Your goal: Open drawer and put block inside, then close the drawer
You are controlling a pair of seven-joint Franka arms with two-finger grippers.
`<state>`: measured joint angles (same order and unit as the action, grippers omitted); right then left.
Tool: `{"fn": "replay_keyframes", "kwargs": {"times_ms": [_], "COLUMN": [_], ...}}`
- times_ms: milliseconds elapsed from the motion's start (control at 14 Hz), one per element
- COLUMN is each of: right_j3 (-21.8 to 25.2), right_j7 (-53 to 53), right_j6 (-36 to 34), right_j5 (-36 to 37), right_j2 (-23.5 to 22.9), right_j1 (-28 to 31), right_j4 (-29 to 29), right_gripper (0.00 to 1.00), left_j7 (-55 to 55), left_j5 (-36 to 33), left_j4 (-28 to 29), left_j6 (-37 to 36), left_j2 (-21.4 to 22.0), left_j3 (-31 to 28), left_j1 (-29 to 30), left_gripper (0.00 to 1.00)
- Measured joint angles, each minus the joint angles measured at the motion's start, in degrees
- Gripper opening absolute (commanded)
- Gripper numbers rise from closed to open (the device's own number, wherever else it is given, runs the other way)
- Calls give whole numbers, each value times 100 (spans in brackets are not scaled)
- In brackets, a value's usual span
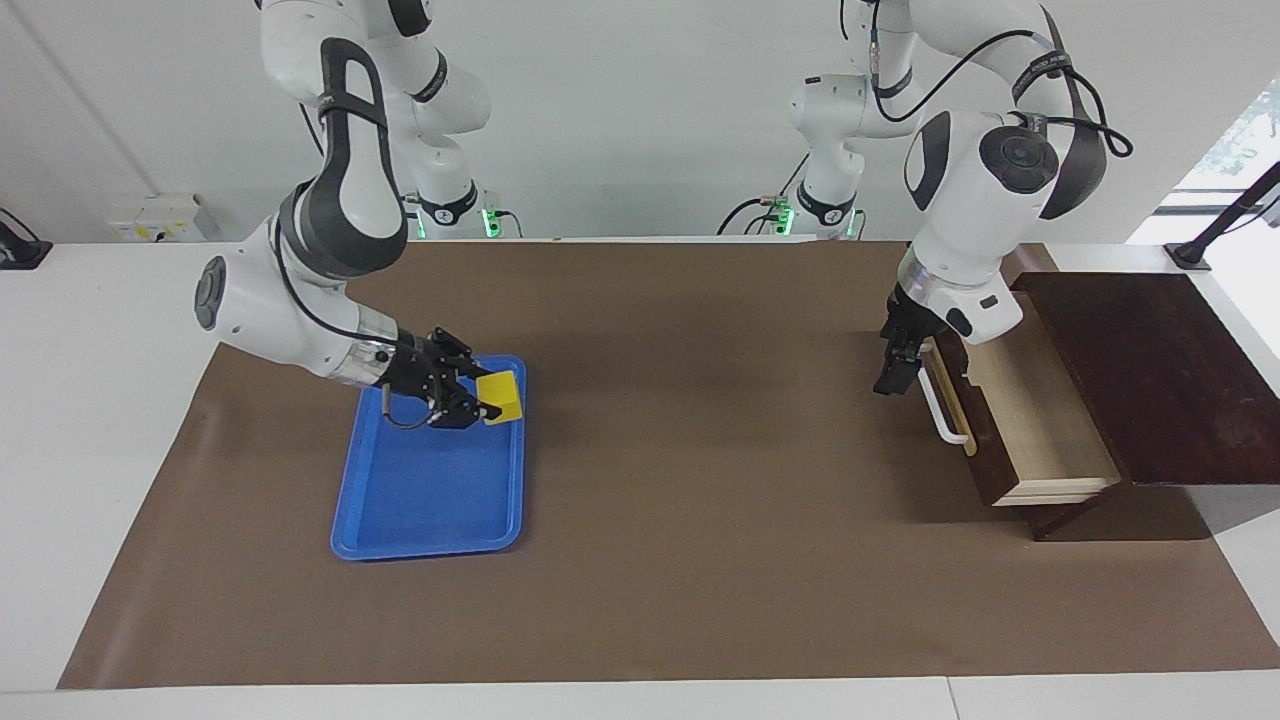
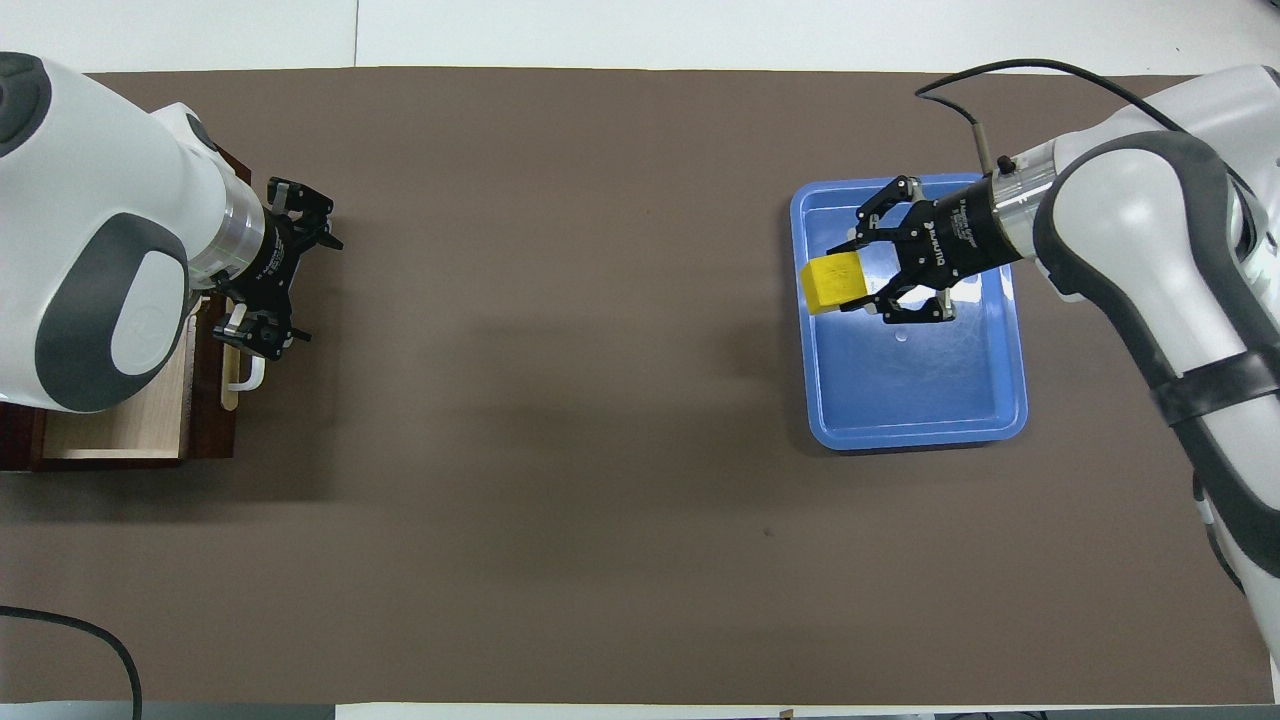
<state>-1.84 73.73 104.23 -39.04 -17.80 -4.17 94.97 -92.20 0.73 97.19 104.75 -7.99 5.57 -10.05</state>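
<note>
The drawer (image 1: 1040, 420) of the dark brown box (image 1: 1150, 370) is pulled out, showing its pale wood inside, at the left arm's end of the table. My left gripper (image 1: 893, 372) is open, in front of the drawer, close to the robots' end of the white handle (image 1: 948, 412); it holds nothing. In the overhead view the left gripper (image 2: 298, 280) spreads wide beside the handle (image 2: 243, 378). My right gripper (image 1: 487, 402) is shut on the yellow block (image 1: 502, 396) and holds it well above the blue tray (image 1: 420, 500). The overhead view shows the block (image 2: 835, 283) in the right gripper (image 2: 852, 285).
The blue tray (image 2: 920, 400) lies on the brown mat (image 1: 700, 400) toward the right arm's end, with nothing else in it. The left arm's large wrist covers much of the box in the overhead view.
</note>
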Motion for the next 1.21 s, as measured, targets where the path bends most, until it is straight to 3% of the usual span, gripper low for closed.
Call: {"fn": "replay_keyframes", "kwargs": {"times_ms": [286, 714, 1214], "right_j3": [-3, -4, -3], "right_j7": [1010, 1471, 1471], "right_j6": [33, 271, 376], "right_j5": [0, 0, 0], "right_j2": [5, 15, 15], "right_j1": [-707, -1317, -1426], "right_j4": [-298, -517, -520], "right_gripper": [0, 0, 0], "left_j7": [-1770, -3149, -4251], "left_j5": [29, 259, 268], "left_j4": [-34, -70, -1026], "left_j6": [-30, 275, 563], "left_j2": [0, -100, -969], "left_j3": [37, 59, 44], "left_j1": [-747, -1743, -2155], "left_gripper": [100, 100, 100]}}
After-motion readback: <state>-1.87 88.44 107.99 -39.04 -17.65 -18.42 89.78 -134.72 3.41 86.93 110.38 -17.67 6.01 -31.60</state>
